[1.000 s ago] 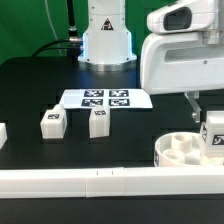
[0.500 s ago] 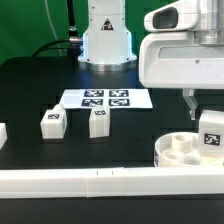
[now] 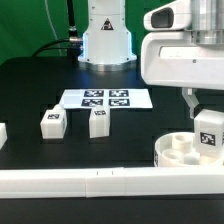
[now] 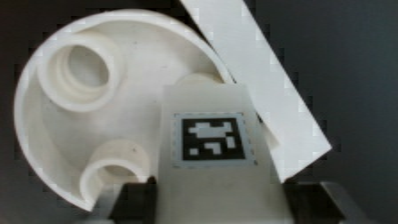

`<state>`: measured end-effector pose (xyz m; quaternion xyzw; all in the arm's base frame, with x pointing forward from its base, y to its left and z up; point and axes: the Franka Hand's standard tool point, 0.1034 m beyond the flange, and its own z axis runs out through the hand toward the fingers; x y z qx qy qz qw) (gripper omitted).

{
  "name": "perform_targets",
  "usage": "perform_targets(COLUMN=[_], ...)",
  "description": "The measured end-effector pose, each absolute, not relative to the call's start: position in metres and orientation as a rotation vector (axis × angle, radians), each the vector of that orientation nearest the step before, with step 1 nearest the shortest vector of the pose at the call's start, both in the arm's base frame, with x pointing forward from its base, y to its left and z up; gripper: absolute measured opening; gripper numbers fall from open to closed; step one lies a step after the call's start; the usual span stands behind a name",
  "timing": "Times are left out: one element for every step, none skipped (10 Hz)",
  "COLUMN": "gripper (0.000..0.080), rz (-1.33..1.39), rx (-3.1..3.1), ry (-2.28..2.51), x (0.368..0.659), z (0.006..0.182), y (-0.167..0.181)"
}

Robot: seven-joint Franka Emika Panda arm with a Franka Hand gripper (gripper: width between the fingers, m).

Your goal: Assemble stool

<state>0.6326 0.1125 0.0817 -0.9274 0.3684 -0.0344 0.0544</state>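
The round white seat (image 3: 182, 150) lies socket-side up at the exterior view's right, against the front rail. My gripper (image 3: 205, 112) is shut on a white tagged leg (image 3: 208, 132) and holds it upright just above the seat's right side. In the wrist view the leg (image 4: 217, 130) fills the middle between my dark fingers (image 4: 134, 200), over the seat (image 4: 89, 90) with two round sockets showing. Two more tagged legs (image 3: 52, 122) (image 3: 98, 121) stand on the black table at the exterior view's left of centre.
The marker board (image 3: 105, 99) lies flat behind the loose legs. A long white rail (image 3: 100, 180) runs along the front edge and shows slanted in the wrist view (image 4: 267, 80). A white piece (image 3: 3, 133) sits at the far left edge. The robot base (image 3: 106, 40) stands at the back.
The held leg has turned in place over the seat's right side. The loose legs and seat have not moved.
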Motion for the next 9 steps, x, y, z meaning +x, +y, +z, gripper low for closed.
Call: perform_targets(gripper=[0.0337,0.0337,0.0337,0.0337,0.0337,0.0337,0.0337,0.0337,0.0337], rz=[-0.088,-0.073,-0.049,-0.026,-0.014,-0.003,0.035,0.057,0.066], rx=[-2.73,-2.659,-2.552,-2.451,-2.374,-2.291,-2.186,-2.151,-2.095], ry=[1.281,1.401,1.566,1.706,1.809,1.917,2.027,2.064,2.119], x=[0.6309,0.6299,0.6295,0.629,0.629,0.6293,0.6299,0.63,0.6298], z=[0.0812,0.0811,0.081,0.0809,0.0809,0.0807,0.0806,0.0806,0.0805], y=[0.1132,0.1137,0.1138,0.115,0.1159,0.1162,0.1148,0.1149,0.1154])
